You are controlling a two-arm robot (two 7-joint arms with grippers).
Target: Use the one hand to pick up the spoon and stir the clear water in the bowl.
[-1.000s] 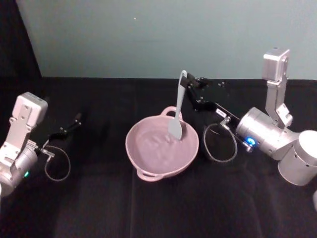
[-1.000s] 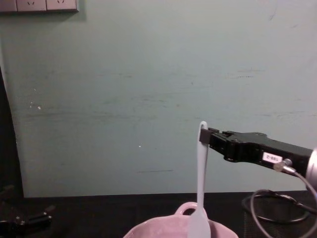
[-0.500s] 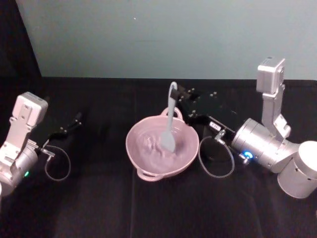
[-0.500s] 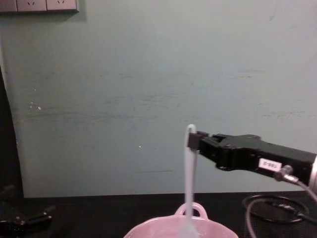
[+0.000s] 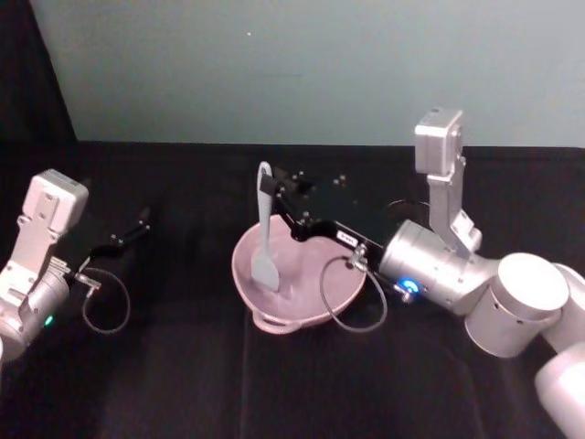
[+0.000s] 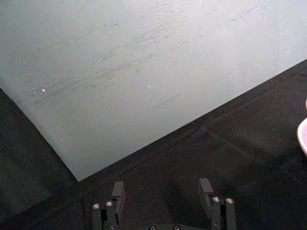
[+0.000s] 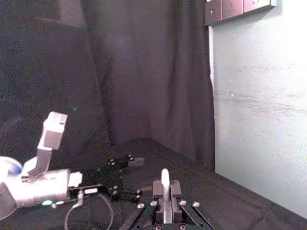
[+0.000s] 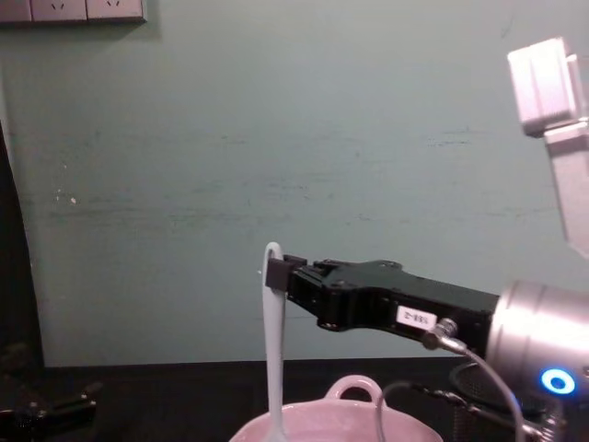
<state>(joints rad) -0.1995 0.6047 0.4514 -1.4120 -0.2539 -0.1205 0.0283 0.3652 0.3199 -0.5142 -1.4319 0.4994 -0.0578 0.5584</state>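
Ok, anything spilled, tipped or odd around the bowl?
Nothing stands out. The bowl sits level on the black cloth with no visible spill; the right gripper holds the spoon upright, blade inside the bowl. The left gripper rests open, far left.

— What colour is the spoon [image 5: 264, 233]?
— Plain white, a touch greyish. The bowl [image 5: 297, 285] behind it is pale pink, with no pattern.
— And the right gripper [image 5: 271, 186]?
— Black, with a small white label [image 8: 416, 318]. Its wrist [image 5: 430, 270] is silver and carries a blue light ring [image 5: 407, 291].
— The left gripper [image 5: 142, 219]?
— Black too, on a silver-white arm [image 5: 37, 265] with a tiny green light [image 5: 47, 321].
— And around them?
— A black tablecloth [image 5: 183, 384], a pale teal wall [image 5: 274, 64] with faint scuff streaks, and white sockets [image 8: 74, 9].
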